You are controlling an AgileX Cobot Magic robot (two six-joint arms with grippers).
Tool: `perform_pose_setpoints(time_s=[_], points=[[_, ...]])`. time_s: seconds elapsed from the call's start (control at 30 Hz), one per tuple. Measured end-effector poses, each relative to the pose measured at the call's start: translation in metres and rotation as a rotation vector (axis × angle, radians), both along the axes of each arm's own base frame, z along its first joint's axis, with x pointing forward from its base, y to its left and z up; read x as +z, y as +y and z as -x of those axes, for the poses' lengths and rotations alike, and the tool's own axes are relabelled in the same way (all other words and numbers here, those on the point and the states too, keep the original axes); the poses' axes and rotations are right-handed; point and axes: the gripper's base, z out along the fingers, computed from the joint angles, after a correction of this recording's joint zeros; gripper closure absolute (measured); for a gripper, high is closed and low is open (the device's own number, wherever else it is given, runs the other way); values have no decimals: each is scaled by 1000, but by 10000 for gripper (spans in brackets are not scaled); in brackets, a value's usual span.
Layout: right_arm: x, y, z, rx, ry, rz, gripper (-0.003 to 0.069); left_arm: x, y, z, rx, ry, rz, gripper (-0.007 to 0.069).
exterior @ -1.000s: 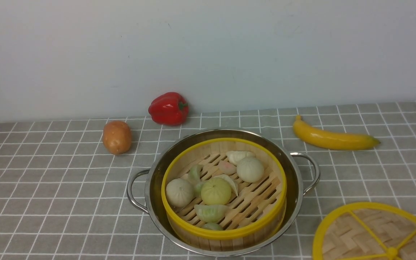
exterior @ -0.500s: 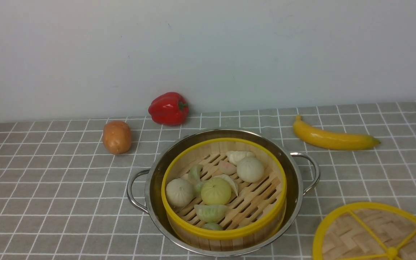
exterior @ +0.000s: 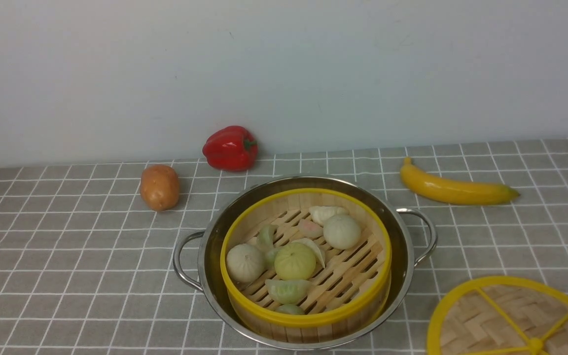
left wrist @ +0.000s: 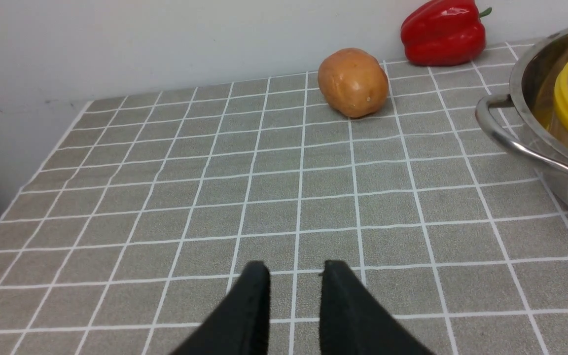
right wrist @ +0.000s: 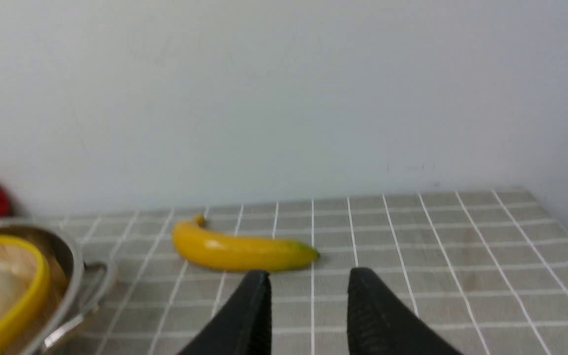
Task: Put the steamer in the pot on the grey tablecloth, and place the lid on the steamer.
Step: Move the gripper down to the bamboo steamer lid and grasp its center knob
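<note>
Pale wall (exterior: 284, 74), soft light

A plain, pale grey-white wall fills the upper half of the front view, with a few faint scuffs. Light is soft and even; shadows at its foot are faint.

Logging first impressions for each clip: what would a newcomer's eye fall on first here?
The shiny pot at centre front, with the yellow-rimmed steamer of buns sitting inside it. Then the lid, lying flat on the cloth at front right, and the red pepper by the back wall.
</note>
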Motion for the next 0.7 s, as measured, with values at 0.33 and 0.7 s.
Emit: perform_pose_setpoints(time_s=[0.33, 0.7], points=[[67, -1, -13, -14, 40, -40, 416, 0, 0, 0, -1, 0, -4, 460], [68, 5, -28, 23, 132, -230, 416, 0, 0, 0, -1, 0, -4, 444]])
